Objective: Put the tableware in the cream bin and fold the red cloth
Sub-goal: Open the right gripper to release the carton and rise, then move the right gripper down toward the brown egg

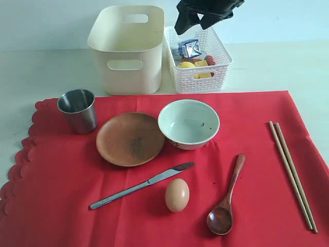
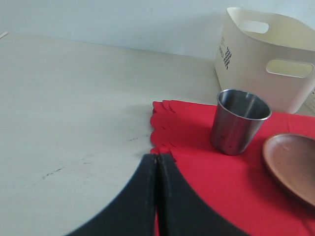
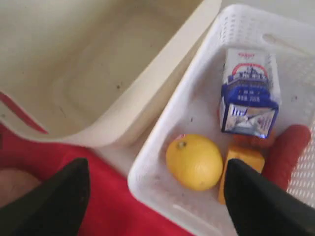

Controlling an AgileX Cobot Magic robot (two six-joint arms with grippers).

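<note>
Above white basket, right tool gapes, seemingly empty.

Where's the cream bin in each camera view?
Exterior: cream bin at the back, left of the white basket.
Left wrist: cream bin behind the steel cup.
Right wrist: cream bin, inside showing, beside the white basket.
Shared landmark: red cloth, in all three.

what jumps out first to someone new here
The big red cloth covers the front of the table, with a white bowl and brown plate side by side near its middle and an egg nearer the camera. Behind it stand the cream bin and a white basket of food, the open right pincer hanging over the basket.
</note>
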